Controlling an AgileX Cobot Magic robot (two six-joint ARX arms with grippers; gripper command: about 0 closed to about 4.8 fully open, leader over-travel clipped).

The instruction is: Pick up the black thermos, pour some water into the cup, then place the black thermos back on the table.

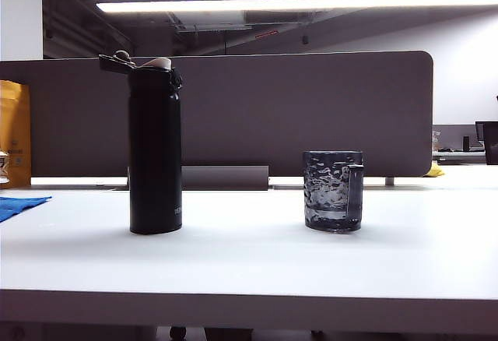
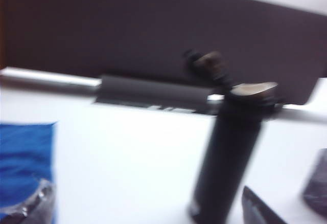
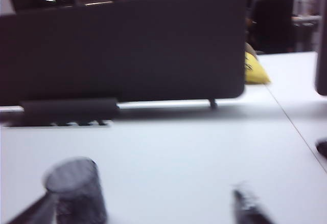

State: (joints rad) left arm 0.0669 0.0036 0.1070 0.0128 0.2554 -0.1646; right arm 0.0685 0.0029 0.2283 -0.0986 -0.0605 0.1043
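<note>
Left gripper (image 2: 281, 211), shown only by dark finger tips at the edge of its wrist view, has its jaws spread apart and holds nothing; right gripper (image 3: 148, 208) likewise stands open, near the short clear grey-tinted dimpled glass cup (image 1: 333, 190). Neither arm appears in the exterior view. The tall slim matte-black cylindrical thermos (image 1: 155, 150) stands upright on the large white table (image 1: 249, 259), well left of the cup, lid flipped open. It looks rigid, smooth, probably weighty with water and top-heavy; a firm mid-body grasp below the lid seems safest
</note>
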